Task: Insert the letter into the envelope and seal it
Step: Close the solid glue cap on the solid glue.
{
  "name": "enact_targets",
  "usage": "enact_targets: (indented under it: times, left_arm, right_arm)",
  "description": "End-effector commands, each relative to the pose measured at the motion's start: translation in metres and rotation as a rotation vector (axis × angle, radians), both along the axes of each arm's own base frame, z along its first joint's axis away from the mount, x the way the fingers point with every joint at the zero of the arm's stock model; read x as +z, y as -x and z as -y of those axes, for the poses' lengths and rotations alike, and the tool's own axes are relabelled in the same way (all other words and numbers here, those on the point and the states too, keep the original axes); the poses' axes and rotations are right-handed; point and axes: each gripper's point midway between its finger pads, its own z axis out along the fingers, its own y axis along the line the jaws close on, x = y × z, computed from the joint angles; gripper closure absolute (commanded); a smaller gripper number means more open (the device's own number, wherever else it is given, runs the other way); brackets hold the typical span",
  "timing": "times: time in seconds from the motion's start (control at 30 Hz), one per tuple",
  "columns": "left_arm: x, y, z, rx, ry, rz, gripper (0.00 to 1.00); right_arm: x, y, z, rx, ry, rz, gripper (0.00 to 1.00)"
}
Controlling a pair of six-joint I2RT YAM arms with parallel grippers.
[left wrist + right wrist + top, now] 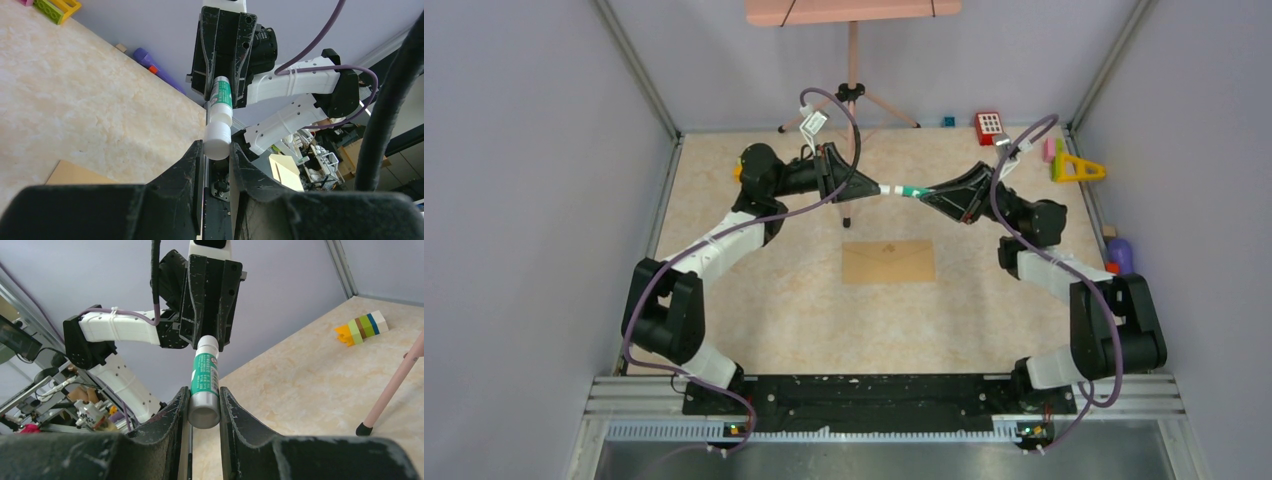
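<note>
**Mid-air lane nearly barred, tabletop open**

Left gripper (876, 187) clamps a glue stick's white cap and right gripper (927, 193) its green-and-white tube, with a small gap between them. Bare marbled beige tabletop (764, 300) rings the flat brown kraft envelope (888, 261); pink tripod (853, 60) and coloured plastic toys (1079, 168) crowd the back.

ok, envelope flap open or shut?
Shut: the envelope lies flat as a plain rectangle, with the flap's V folded inside its outline and nothing sticking out. Whether it is glued, cannot tell.

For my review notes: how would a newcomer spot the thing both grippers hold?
Above the table, the left gripper and right gripper nearly meet. Between them is a glue stick in two parts: green-labelled tube, white cap, unlike the flat brown envelope nearby.
</note>
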Motion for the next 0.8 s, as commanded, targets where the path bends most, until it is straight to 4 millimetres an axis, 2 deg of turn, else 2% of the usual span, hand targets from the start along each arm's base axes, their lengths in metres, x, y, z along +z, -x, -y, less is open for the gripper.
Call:
enact_targets:
  times: [0.0, 0.77]
  left_arm:
    - [0.011, 0.007, -0.001, -0.015, 0.024, 0.064, 1.0]
    - [0.007, 0.023, 0.012, -0.092, 0.011, 0.073, 1.0]
  right_arm:
    - [0.004, 0.008, -0.008, 0.01, -0.003, 0.062, 1.0]
    - [-0.001, 0.009, -0.013, 0.031, 0.019, 0.07, 1.0]
